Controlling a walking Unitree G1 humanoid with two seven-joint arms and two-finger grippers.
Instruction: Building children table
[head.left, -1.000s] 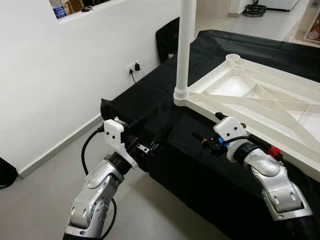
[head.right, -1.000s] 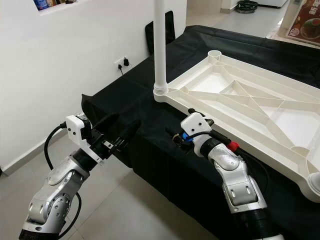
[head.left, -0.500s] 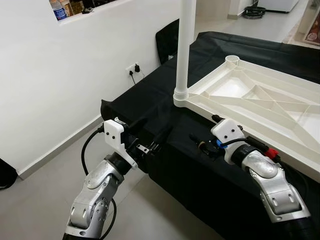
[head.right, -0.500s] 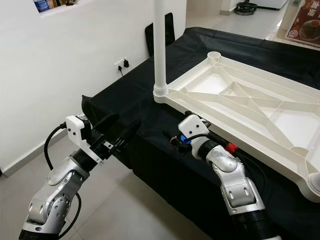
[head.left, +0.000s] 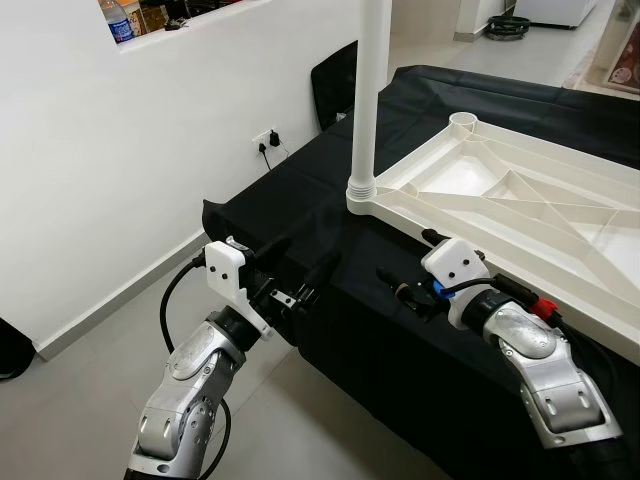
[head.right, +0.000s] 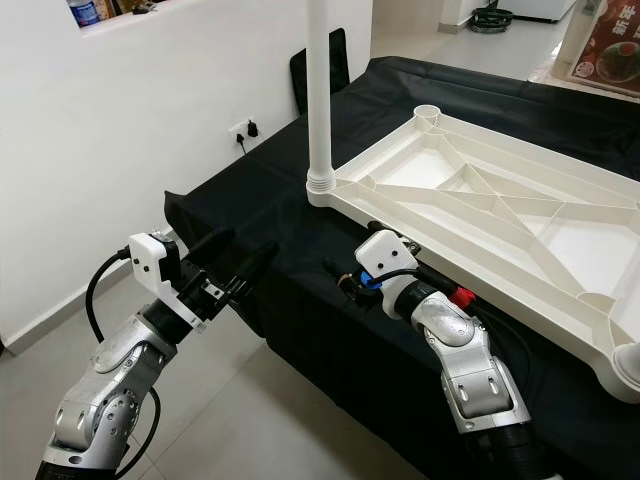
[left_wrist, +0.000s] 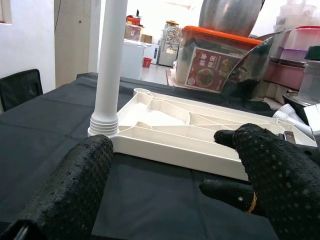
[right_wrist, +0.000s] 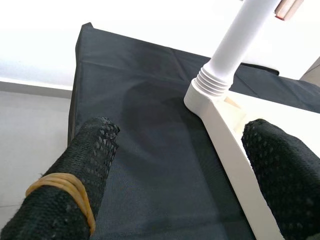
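the white tabletop (head.left: 520, 205) lies upside down on the black-draped desk (head.left: 300, 190), with 2 legs (head.left: 368, 90) standing upright in its near corner sockets. the left end effector (head.left: 297, 277) hovers off the desk's edge, fingers spread wide and empty, one leg ahead of it. the right end effector (head.left: 403, 285) is open and empty, just beside the tabletop's rim, the leg just beyond its tips.

support: table (head.right: 250, 190) under black cloth (head.right: 300, 225) | on it: white tabletop (head.right: 500, 215), upside down (two legs (head.right: 320, 90) upright)
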